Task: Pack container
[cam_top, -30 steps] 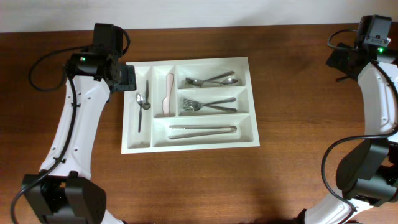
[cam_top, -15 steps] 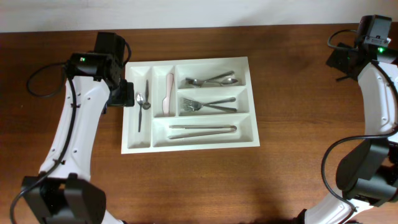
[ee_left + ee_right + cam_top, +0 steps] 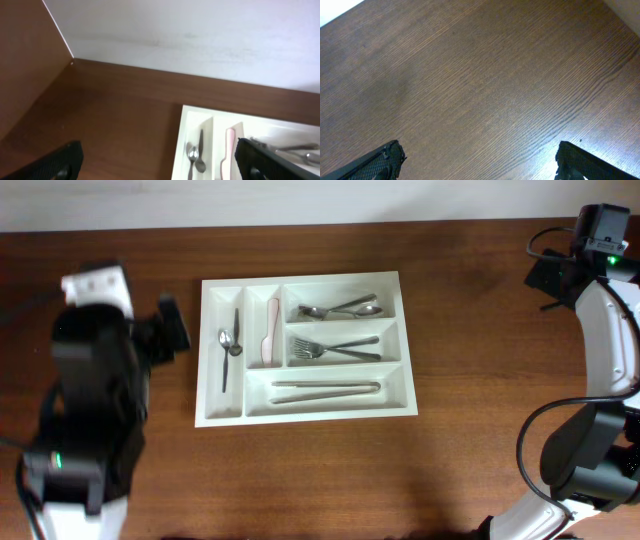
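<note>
I have the container (image 3: 300, 279) lying flat on the wooden table (image 3: 420, 480), a little left of centre and close to the far edge, with its two narrow compartments on the left and the three long ones stacked to their right. The leftmost narrow slot holds two small spoons (image 3: 229, 342) and the one beside it a pale-handled knife (image 3: 269, 335). In the long slots I see spoons (image 3: 340, 309) at the top, forks (image 3: 335, 348) in the middle and, at the bottom, a pair of slim metal pieces (image 3: 325, 389) that could be knives, though I cannot be sure from overhead. My left gripper (image 3: 159, 145) hangs just off the tray's left side, clear of it; the arm shows large and out of focus overhead. Its wrist camera looks across bare wood to the tray's far left corner (image 3: 210, 114) and the wall behind. Its fingers (image 3: 65, 160) sit at the frame's bottom corners, spread wide with nothing between them. My right gripper (image 3: 479, 145) is well apart from the tray, above the far right corner of the table, its jaws likewise wide apart and holding nothing, only wood grain below.
</note>
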You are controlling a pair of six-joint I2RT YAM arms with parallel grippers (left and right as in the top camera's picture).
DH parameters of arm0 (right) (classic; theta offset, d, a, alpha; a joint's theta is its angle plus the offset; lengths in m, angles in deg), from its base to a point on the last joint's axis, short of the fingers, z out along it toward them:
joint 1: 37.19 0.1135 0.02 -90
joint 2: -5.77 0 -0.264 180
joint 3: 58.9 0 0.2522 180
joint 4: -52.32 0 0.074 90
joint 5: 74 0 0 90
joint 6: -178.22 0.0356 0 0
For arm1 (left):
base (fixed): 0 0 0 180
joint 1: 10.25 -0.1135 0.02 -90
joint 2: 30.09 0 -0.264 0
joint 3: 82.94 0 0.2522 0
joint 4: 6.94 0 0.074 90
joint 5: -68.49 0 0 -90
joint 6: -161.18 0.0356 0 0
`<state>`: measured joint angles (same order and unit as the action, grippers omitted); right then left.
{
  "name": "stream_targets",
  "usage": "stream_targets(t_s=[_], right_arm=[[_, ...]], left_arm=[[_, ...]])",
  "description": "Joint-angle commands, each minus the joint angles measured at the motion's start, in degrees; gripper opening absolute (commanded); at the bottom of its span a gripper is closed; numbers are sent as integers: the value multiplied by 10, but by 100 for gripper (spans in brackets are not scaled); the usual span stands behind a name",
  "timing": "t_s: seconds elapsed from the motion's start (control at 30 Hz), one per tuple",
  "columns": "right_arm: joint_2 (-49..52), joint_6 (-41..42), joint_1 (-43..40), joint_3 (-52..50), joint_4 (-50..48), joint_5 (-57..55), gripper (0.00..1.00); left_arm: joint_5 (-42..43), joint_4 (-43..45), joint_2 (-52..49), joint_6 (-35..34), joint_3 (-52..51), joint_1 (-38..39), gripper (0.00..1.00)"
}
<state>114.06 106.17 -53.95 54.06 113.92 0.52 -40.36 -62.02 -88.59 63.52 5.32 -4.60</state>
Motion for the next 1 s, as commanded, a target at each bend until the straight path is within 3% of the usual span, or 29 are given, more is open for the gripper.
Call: stream_targets(t_s=[0.0, 0.27, 0.4, 0.73, 0.97], right_arm=[[-2, 1, -2, 3, 0, -1, 99], [-2, 1, -2, 3, 0, -1, 99], [-2, 1, -2, 3, 0, -1, 99], [-2, 1, -2, 3, 0, -1, 99], [-2, 1, -2, 3, 0, -1, 99]], left_arm=[[8, 41, 55, -5, -102, -2, 99], [68, 253, 216, -4, -363, -2, 99], [99, 318, 275, -4, -459, -2, 99], [146, 345, 460, -4, -609, -14, 99], [193, 344, 547, -4, -661, -42, 99]])
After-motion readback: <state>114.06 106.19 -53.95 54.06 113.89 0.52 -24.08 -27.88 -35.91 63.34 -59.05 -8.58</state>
